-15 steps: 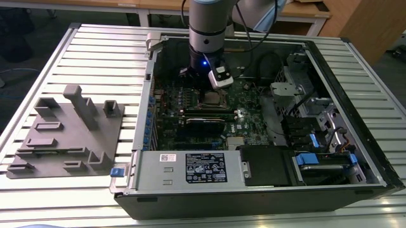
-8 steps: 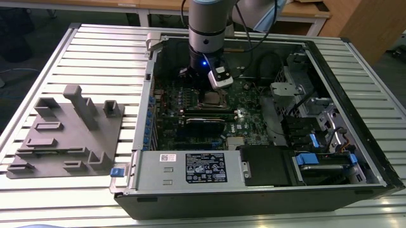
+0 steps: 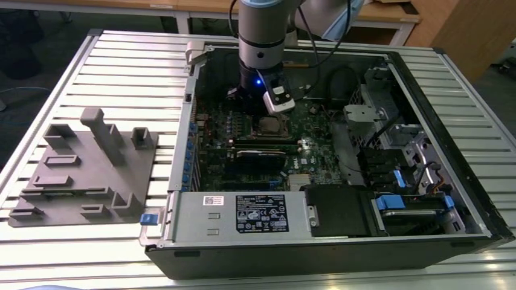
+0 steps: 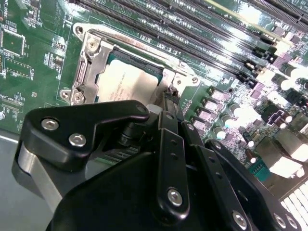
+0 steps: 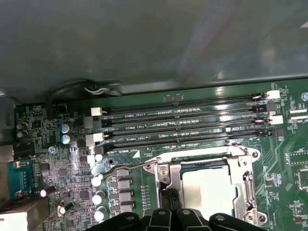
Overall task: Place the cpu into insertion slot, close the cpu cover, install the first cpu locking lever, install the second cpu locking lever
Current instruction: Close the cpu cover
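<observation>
The cpu (image 5: 208,188) lies flat in its socket on the green board, its pale metal top facing up; it also appears in the second wrist view (image 4: 126,81). The cpu cover (image 5: 246,185) lies down around it as a silvery frame (image 4: 90,61). A thin wire lever (image 5: 126,167) sticks out sideways from the socket's corner toward the capacitors. My gripper (image 5: 167,195) hangs just above the socket's edge on that lever's side, fingertips (image 4: 166,102) drawn together, and I cannot tell whether they touch anything. In the exterior view the gripper (image 3: 274,115) stands right over the socket (image 3: 274,126).
Several memory slots (image 5: 192,127) run beside the socket. The case wall (image 3: 192,90) and a grey box with a white label (image 3: 241,212) hem in the board. Cables and drive bays (image 3: 403,181) fill the exterior view's right. A grey fixture block (image 3: 81,166) sits outside the case.
</observation>
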`<state>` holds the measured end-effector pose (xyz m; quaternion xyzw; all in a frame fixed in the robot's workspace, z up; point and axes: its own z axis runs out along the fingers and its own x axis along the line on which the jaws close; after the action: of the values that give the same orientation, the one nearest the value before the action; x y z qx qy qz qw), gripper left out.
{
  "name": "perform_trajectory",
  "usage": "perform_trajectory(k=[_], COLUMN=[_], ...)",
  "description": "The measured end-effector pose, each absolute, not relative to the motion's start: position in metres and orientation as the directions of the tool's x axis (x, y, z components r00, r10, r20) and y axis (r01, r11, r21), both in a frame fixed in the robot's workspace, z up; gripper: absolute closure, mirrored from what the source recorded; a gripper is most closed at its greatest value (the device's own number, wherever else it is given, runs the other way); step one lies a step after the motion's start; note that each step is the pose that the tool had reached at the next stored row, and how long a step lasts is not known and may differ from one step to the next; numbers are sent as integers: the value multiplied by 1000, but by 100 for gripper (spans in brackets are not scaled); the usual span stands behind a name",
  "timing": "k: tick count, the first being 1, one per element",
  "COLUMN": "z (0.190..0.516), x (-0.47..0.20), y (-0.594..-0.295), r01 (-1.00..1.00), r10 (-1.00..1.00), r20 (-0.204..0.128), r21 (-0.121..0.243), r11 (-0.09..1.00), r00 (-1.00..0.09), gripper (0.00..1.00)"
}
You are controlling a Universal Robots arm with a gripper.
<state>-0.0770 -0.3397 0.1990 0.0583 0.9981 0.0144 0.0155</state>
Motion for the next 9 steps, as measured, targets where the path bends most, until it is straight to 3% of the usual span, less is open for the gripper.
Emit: perform_trajectory(k=[9], z=[199], x=[-77], y=[-340], r01=[116], r10=[117], r20=[-29], r21=[31], r11=[993], r00=[-993], gripper=[89])
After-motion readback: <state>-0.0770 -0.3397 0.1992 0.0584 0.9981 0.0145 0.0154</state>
